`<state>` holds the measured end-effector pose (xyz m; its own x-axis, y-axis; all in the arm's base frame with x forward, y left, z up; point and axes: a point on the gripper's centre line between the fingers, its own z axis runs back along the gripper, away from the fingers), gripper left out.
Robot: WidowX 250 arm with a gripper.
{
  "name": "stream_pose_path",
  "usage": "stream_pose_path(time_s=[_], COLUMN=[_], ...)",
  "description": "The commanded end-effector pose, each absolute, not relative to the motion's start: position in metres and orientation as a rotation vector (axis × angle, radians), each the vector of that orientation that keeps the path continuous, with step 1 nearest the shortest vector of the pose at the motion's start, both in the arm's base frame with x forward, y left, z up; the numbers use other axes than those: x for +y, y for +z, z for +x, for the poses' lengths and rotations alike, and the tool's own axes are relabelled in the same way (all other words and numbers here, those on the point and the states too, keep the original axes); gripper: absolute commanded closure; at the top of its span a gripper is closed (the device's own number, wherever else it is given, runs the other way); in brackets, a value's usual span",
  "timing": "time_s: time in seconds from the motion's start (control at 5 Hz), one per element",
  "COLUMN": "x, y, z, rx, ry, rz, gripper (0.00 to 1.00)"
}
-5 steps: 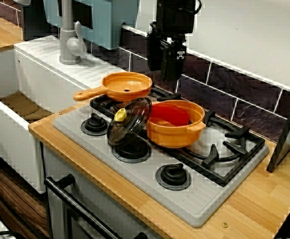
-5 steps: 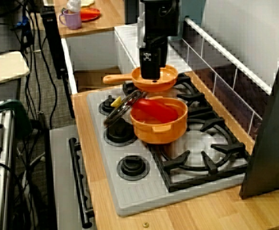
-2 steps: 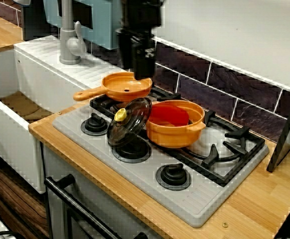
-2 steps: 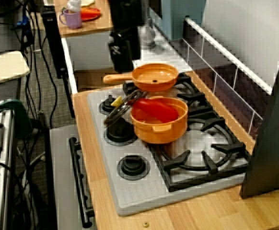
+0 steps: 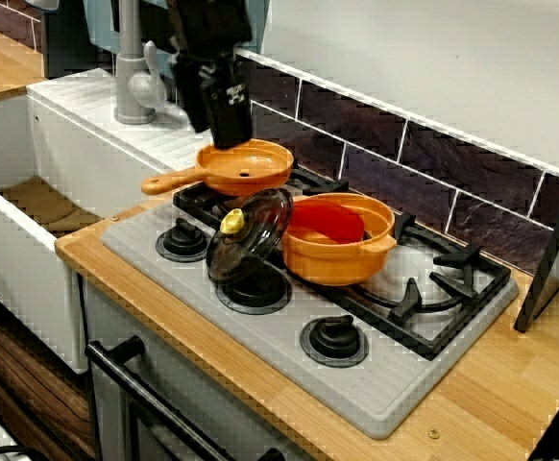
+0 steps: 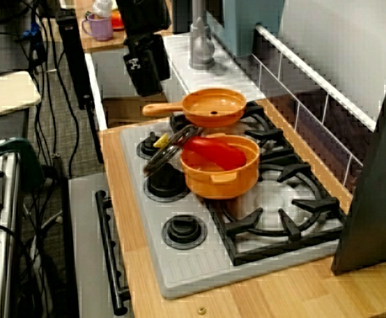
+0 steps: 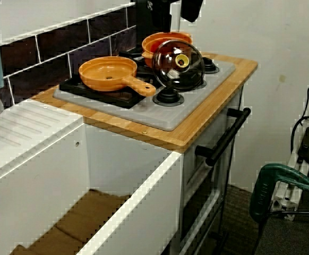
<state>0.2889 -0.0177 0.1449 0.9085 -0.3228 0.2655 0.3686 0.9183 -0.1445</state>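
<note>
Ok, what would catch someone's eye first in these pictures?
The orange pot in the middle of the stove stands out, with a red thing inside and a glass lid with a yellow knob leaning against its side. Behind it an orange frying pan sits on a back burner. The black gripper hangs in the air near its handle side.
</note>
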Motion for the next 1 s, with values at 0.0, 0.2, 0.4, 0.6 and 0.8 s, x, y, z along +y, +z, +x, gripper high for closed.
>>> stream_pose_path(time_s=[0.0,0.2,0.4,0.6,0.8], x=[-0.004,-0.004,-0.007,-0.009,-0.007], y=[0.144,0.135,0.126,0.122,0.117], z=[0.273,0.263,0.255,0.253,0.257], rx=[-0.312,-0.348,-0.376,-0.381,-0.377], ry=[-0.358,-0.367,-0.344,-0.305,-0.257], rz=[-0.176,-0.162,-0.134,-0.156,-0.217], gripper=[0.00,0.00,0.00,0.00,0.00])
